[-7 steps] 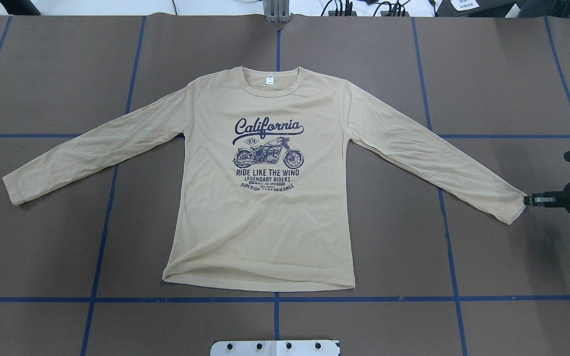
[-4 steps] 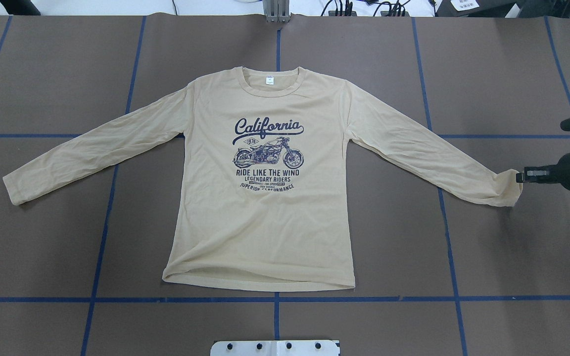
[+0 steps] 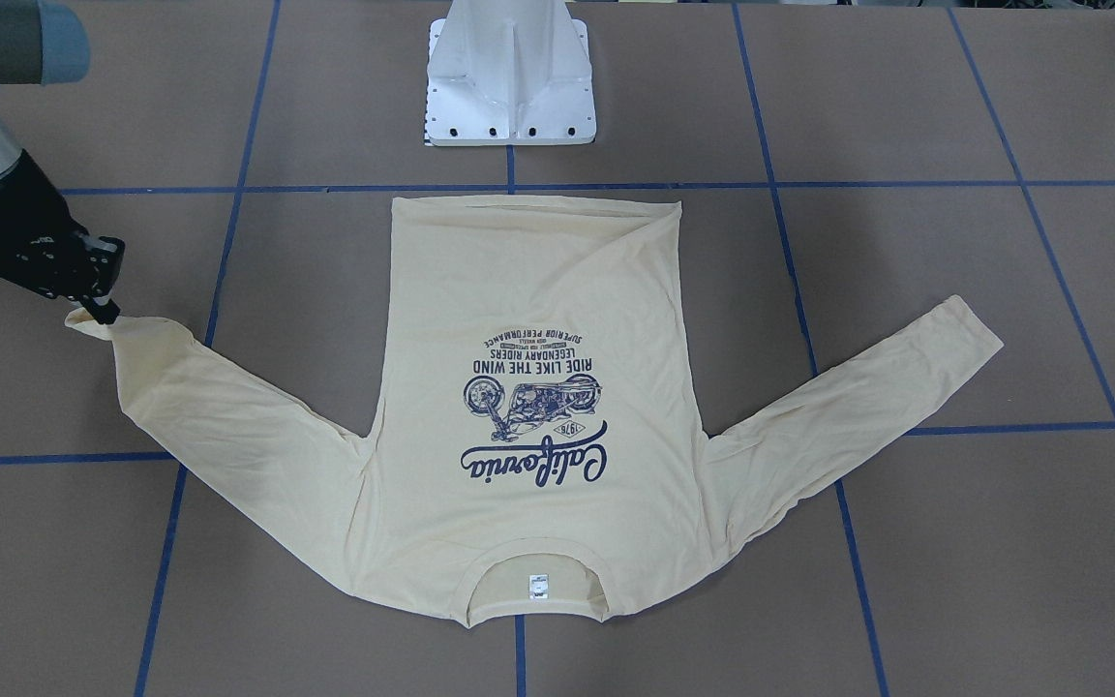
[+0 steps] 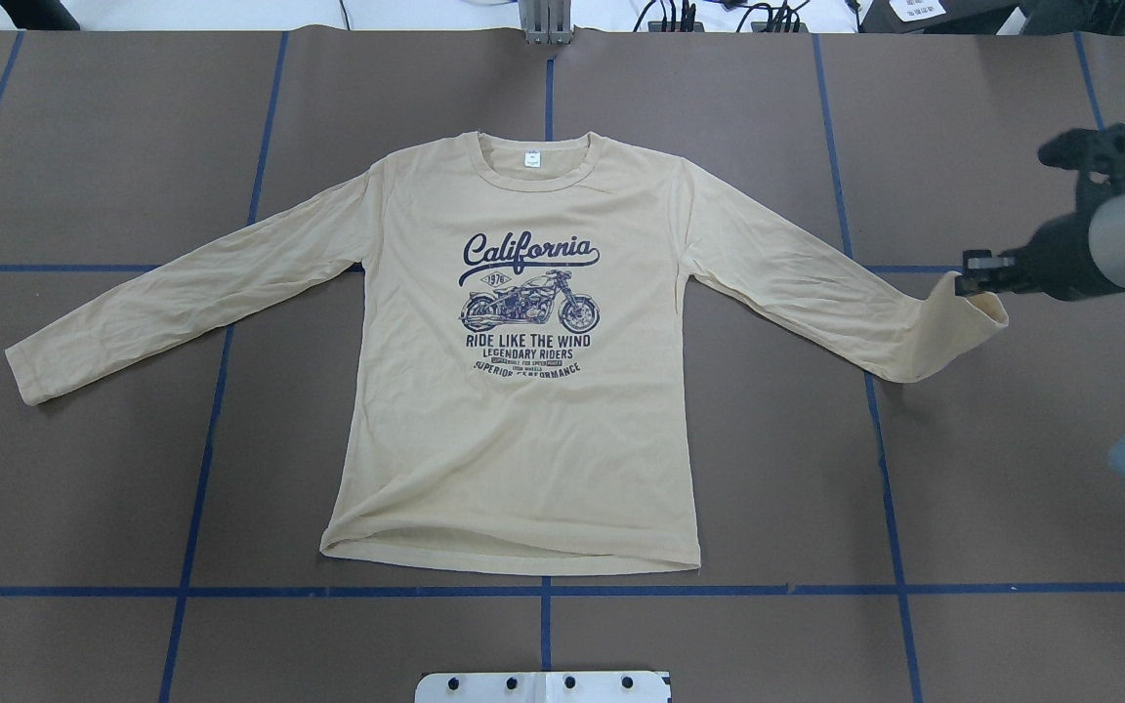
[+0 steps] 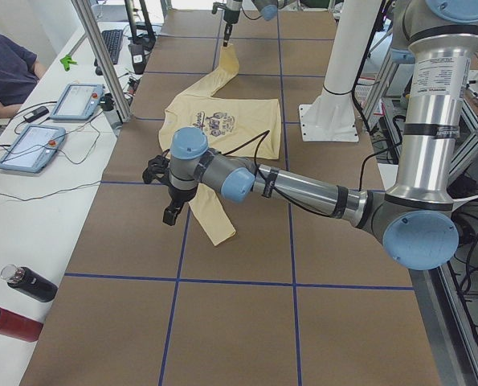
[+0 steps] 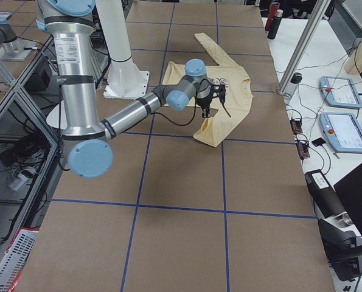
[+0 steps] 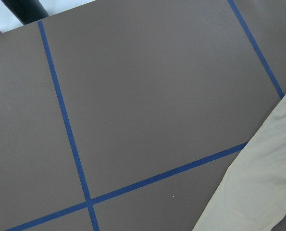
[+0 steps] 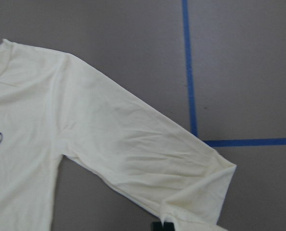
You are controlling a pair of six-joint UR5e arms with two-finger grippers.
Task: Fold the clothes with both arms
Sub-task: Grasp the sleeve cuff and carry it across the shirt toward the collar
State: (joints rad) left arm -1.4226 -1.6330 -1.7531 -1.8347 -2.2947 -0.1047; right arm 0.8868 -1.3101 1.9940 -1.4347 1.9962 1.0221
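Observation:
The cream-yellow long-sleeved T-shirt (image 4: 523,439) lies flat and print-up in the middle of the table, its collar on the far side from the robot's base. My right gripper (image 4: 971,281) is shut on the cuff of the shirt's right sleeve (image 4: 943,332). It holds the cuff off the table, so the sleeve end hangs curled below it. The front-facing view shows the same grip (image 3: 103,312). The left sleeve (image 4: 182,298) lies flat and straight. My left gripper (image 5: 170,214) hovers just beyond that sleeve's cuff (image 5: 217,233), and I cannot tell whether it is open or shut.
The white pedestal base (image 3: 511,82) stands at the robot's edge of the table. Blue tape lines (image 4: 545,591) cross the brown tabletop. Beside the table is a side bench with control tablets (image 5: 31,146), two bottles (image 5: 22,283) and a seated person (image 5: 4,68).
My right gripper has risen and moved inward and toward the far edge with the cuff, lifting the sleeve end off the table and curling it over. The rest of the shirt has not moved.

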